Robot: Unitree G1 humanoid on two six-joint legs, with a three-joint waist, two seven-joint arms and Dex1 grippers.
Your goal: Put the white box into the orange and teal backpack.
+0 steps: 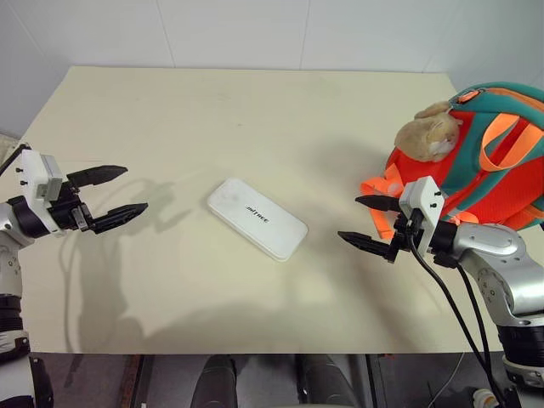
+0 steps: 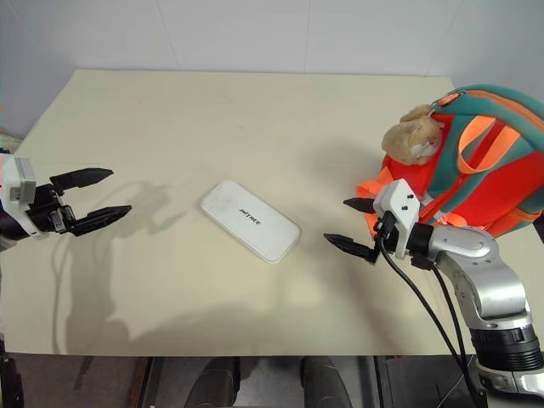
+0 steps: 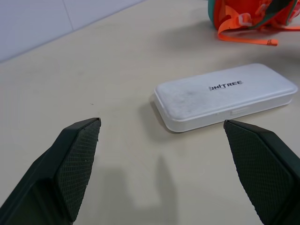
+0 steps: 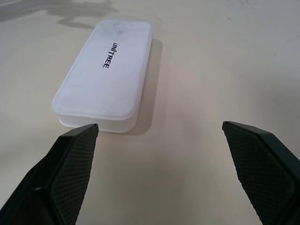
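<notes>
Right now the white box [image 1: 257, 218] is lying flat near the middle of the desk [image 1: 212, 110], its long axis running diagonally from the far-left toward the near-right. The right gripper [image 1: 367, 223] is hovering just beside the box's near-right end, fingers spread wide and holding nothing. The left gripper [image 1: 109, 196] is also gaping empty, farther off toward the left edge. The orange and teal backpack [image 1: 484, 157] is sitting at the right edge, behind the right arm, so that arm looks better placed.
</notes>
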